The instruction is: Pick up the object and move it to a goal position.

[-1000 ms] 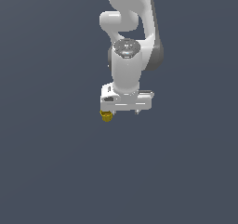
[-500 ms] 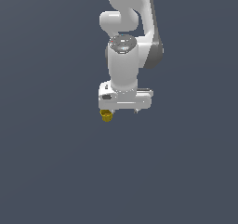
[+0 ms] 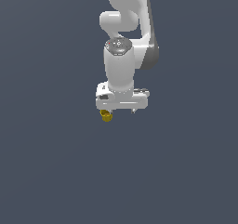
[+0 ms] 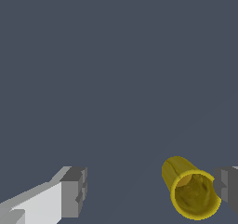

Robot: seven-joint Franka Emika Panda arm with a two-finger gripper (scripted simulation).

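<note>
- Little has shifted over the last second: the gripper [image 3: 119, 110] has moved slightly to the exterior view's left.
- Fingers [image 4: 74, 191] spread wide, holding nothing.
- Yellow object [image 4: 190, 188] sits beside one fingertip, off-centre toward the exterior view's left, so closing now would likely miss.

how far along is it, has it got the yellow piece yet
Done: the gripper is down over the yellow cup-like piece. In hand: lining up the grasp. The wrist view shows the fingers spread wide, the piece lying close beside one finger with a wide gap to the other, so nothing is clamped. Left: closing on it, lifting, and carrying it to the goal, which neither view shows.
</note>
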